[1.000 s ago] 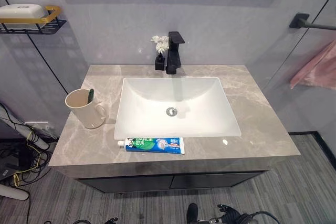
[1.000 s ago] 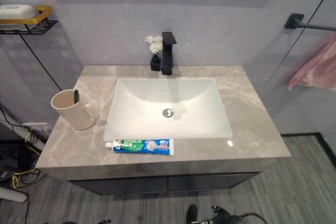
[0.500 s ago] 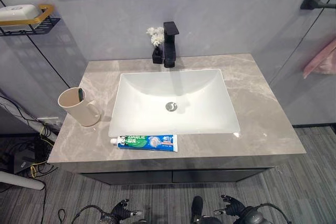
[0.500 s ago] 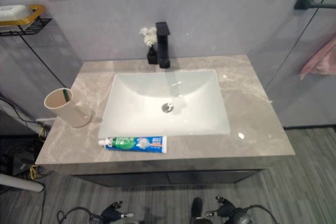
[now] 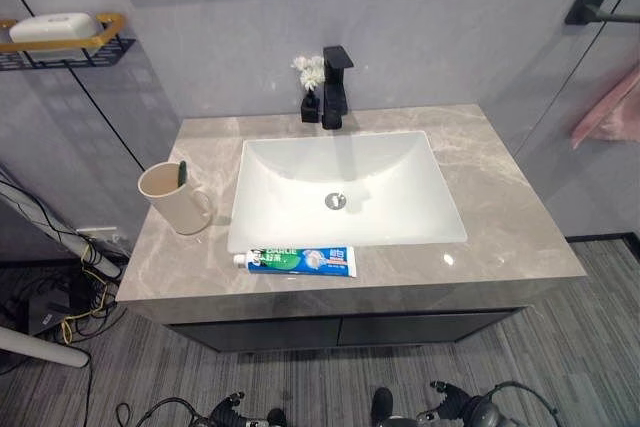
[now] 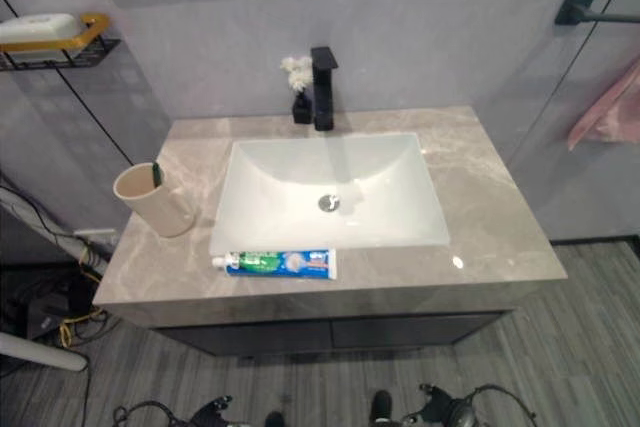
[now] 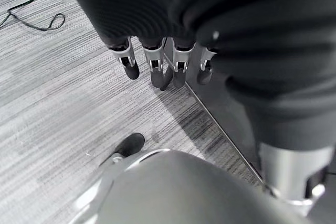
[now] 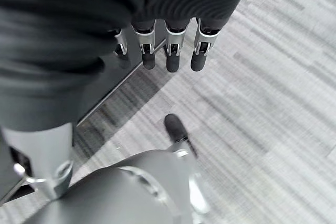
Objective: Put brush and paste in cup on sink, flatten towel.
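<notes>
Hanging low beside the cabinet front, the left hand [image 7: 157, 61] is seen with its fingers straight and relaxed over the grey plank floor [image 7: 58, 103], and nothing is held in it. The right hand [image 8: 168, 51] is seen the same way on the other side, fingers loose and empty; both hands also peek in at the bottom edge of the head views, well below the bench [image 5: 500, 207].

Between the earlier pictures and now the whole scene has slid in the head views: the sink [image 5: 345, 187] sits a little further right and the towel bar [image 5: 590, 12] is again in sight. This is read as a shift of the camera, not of the things, since the objects keep their places relative to one another.

On the bench, the cup [image 5: 175, 197] stands upright left of the sink, and a dark green brush [image 5: 181, 174] is already propped inside it. The paste [image 5: 298, 261] lies flat along the front lip, just in front of the basin and apart from the cup. The pink towel [image 5: 610, 107] hangs bunched at the right wall.

The brush step is judged done; the paste is judged the next thing to be reached for, with the towel untouched.
</notes>
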Available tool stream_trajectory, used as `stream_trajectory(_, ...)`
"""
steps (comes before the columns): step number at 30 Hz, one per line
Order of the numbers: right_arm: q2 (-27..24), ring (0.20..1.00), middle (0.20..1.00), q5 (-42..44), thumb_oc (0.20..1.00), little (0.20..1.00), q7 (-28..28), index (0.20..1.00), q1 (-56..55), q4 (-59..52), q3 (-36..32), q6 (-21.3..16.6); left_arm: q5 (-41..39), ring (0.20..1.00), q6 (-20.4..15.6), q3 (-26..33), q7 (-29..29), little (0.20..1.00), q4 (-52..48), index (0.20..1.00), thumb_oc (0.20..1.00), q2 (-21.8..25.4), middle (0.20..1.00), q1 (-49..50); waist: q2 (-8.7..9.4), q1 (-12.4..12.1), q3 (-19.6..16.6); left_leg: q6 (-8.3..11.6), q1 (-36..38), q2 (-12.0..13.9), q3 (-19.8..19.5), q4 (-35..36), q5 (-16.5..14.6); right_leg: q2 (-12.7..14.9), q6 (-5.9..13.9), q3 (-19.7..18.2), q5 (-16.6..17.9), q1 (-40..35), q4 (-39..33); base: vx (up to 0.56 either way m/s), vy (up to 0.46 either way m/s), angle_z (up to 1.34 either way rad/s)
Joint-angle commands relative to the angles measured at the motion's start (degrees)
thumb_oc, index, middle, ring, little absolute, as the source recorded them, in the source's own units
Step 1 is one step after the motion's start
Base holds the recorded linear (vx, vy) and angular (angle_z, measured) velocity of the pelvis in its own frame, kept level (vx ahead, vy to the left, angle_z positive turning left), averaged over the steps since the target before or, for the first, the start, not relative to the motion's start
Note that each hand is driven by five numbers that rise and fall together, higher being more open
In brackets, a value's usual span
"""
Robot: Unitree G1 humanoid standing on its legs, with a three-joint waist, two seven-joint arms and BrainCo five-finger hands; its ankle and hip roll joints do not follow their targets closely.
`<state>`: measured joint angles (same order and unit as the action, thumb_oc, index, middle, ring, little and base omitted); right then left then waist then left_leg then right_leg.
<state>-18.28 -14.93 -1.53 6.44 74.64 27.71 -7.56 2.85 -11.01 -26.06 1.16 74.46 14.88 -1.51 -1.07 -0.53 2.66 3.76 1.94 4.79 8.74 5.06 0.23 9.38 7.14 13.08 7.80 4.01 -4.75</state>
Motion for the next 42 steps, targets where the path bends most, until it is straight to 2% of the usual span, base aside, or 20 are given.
stream_trajectory(1,1.13,1.0,1.0,1.55,1.0,1.0,-0.56,1.0,3.43,2.87,1.1,0.62,0.19,1.0,-0.63,0.79,0.6,1.0,2.95,1.0,1.0,-0.32,1.0,-3.81,1.42,-0.83,2.3,0.98,-1.87,-1.06,-1.17,-0.06,1.2,3.79,2.98,-0.97,0.27,-1.18,-0.25,-0.05,0.047,0.05)
stream_trajectory(6,1.02,1.0,1.0,6.37,1.0,1.0,-0.6,1.0,2.38,4.46,-1.97,1.04,-1.45,1.0,-1.08,1.23,0.46,1.0,1.66,1.0,1.0,0.45,1.0,-2.36,1.37,-1.45,2.12,0.82,-1.83,-1.12,-2.98,-0.06,1.4,4.43,3.31,0.9,0.12,-2.79,-0.25,0.01,0.012,0.11)
stream_trajectory(11,0.43,1.0,1.0,7.79,1.0,1.0,-0.17,1.0,2.16,4.35,-3.19,0.86,2.7,1.0,-2.9,-1.22,-0.16,1.0,-7.61,1.0,1.0,4.73,1.0,0.36,1.12,-2.39,2.08,0.94,-2.06,-1.17,-4.5,-0.06,1.62,4.61,3.43,2.44,-0.24,-3.56,-0.25,-0.01,-0.005,0.27)
stream_trajectory(13,0.04,1.0,1.0,7.89,1.0,1.0,-0.02,1.0,2.78,5.26,-4.26,0.68,7.34,1.0,-4.4,-3.17,-3.37,1.0,-17.96,1.0,1.0,11.34,1.0,6.27,0.82,-3.68,1.83,1.07,-2.37,-0.85,-5.07,-0.06,1.82,4.45,3.63,3.11,-0.53,-3.88,-0.25,0.0,-0.022,0.18)
stream_trajectory(16,0.02,1.0,1.0,7.05,1.0,1.0,0.55,1.0,3.61,6.59,-5.01,0.42,11.84,1.0,-5.57,-4.04,-5.73,1.0,-22.62,1.0,1.0,16.95,1.0,10.19,0.78,-4.62,1.47,1.24,-2.45,-0.5,-5.34,-0.06,1.91,4.12,3.71,3.52,-0.95,-4.26,-0.25,0.01,-0.023,0.15)
stream_trajectory(19,0.01,1.0,1.0,6.91,1.0,1.0,0.87,1.0,3.92,6.82,-5.48,0.24,15.47,1.0,-6.18,-2.8,-5.53,1.0,-25.29,1.0,1.0,21.87,1.0,11.47,0.69,-5.34,1.17,1.42,-2.46,-0.12,-5.98,-0.06,2.13,3.74,3.54,4.12,-1.43,-4.72,-0.25,0.0,0.0,0.0)
stream_trajectory(21,-0.27,1.0,1.0,7.48,1.0,1.0,0.96,1.0,3.87,6.5,-5.69,0.24,19.53,1.0,-8.11,-3.23,-5.16,1.0,-32.4,1.0,1.0,27.64,1.0,12.04,0.39,-5.86,1.06,1.52,-2.6,0.02,-6.5,-0.06,2.16,3.63,3.53,4.65,-1.74,-5.03,-0.25,0.0,-0.02,0.05)
stream_trajectory(22,-0.27,1.0,1.0,7.77,1.0,1.0,0.87,1.0,3.67,6.38,-5.98,0.46,23.23,1.0,-9.32,-2.51,-5.42,1.0,-39.13,1.0,1.0,34.16,1.0,13.34,0.27,-6.36,0.73,1.66,-2.67,0.11,-7.04,-0.06,2.22,3.39,3.46,5.18,-2.12,-5.48,-0.25,0.01,-0.031,0.23)
stream_trajectory(23,-0.11,1.0,1.0,7.78,1.0,1.0,0.84,1.0,3.62,6.36,-6.06,0.46,23.16,1.0,-9.16,-2.19,-5.7,1.0,-39.82,1.0,1.0,34.65,1.0,13.74,0.42,-6.36,0.7,1.68,-2.67,0.13,-7.11,-0.06,2.21,3.37,3.45,5.25,-2.14,-5.51,-0.25,0.01,-0.033,0.26)
stream_trajectory(25,-0.48,1.0,1.0,7.78,1.0,1.0,0.76,1.0,3.68,6.16,-6.07,0.57,24.97,1.0,-10.22,-0.77,-6.31,1.0,-46.32,1.0,1.0,39.64,1.0,15.24,0.19,-6.89,0.42,1.7,-2.7,0.22,-7.54,-0.06,2.28,3.25,3.47,5.63,-2.43,-5.87,-0.25,0.01,-0.02,0.09)
stream_trajectory(28,-0.5,1.0,1.0,8.05,1.0,1.0,0.55,1.0,3.58,5.65,-6.46,0.84,25.31,1.0,-10.84,4.78,-6.8,1.0,-56.27,1.0,1.0,45.87,1.0,18.68,0.2,-7.33,-0.06,1.72,-2.55,0.2,-7.78,-0.06,2.19,3.2,3.48,5.96,-2.56,-6.12,-0.25,0.01,-0.011,0.09)
stream_trajectory(29,-0.39,1.0,1.0,8.04,1.0,1.0,0.54,1.0,3.59,5.63,-6.37,0.85,25.2,1.0,-10.74,5.21,-6.99,1.0,-56.63,1.0,1.0,46.04,1.0,19.11,0.29,-7.24,-0.07,1.72,-2.54,0.2,-7.76,-0.06,2.19,3.2,3.48,5.95,-2.56,-6.12,-0.25,0.02,-0.01,0.17)
stream_trajectory(30,-0.55,1.0,1.0,8.02,1.0,1.0,0.27,1.0,3.3,5.06,-6.62,0.94,24.58,1.0,-11.46,8.77,-6.58,1.0,-62.12,1.0,1.0,48.05,1.0,20.75,0.06,-7.78,-0.17,1.73,-2.47,0.17,-7.82,-0.06,2.26,3.28,3.48,6.02,-2.54,-6.23,-0.25,0.02,-0.009,0.12)
stream_trajectory(33,-0.14,1.0,1.0,8.44,1.0,1.0,-0.64,1.0,2.36,5.21,-6.39,1.76,21.17,1.0,-11.82,18.34,-5.36,1.0,-72.64,1.0,1.0,49.75,1.0,24.11,0.17,-7.89,-0.18,1.78,-2.55,-0.04,-7.91,-0.06,2.34,3.43,3.45,6.07,-2.44,-6.16,-0.25,0.01,-0.004,0.02)
stream_trajectory(37,0.17,1.0,1.0,9.52,1.0,1.0,-1.31,1.0,2.09,5.2,-6.52,2.28,18.07,1.0,-11.42,22.93,-4.31,1.0,-77.04,1.0,1.0,48.69,1.0,24.21,0.26,-7.23,-0.01,1.86,-2.52,-0.08,-7.68,-0.06,2.36,3.47,3.36,5.73,-2.32,-5.97,-0.25,0.0,0.0,0.0)
stream_trajectory(42,0.05,1.0,1.0,11.51,1.0,1.0,-2.36,1.0,1.41,5.98,-8.04,3.08,12.98,1.0,-10.32,24.53,-2.65,1.0,-78.49,1.0,1.0,44.89,1.0,20.7,0.12,-5.59,-0.66,1.88,-1.29,0.21,-5.69,-0.06,1.7,3.3,3.26,3.89,-2.19,-5.63,-0.25,0.02,0.007,-0.09)
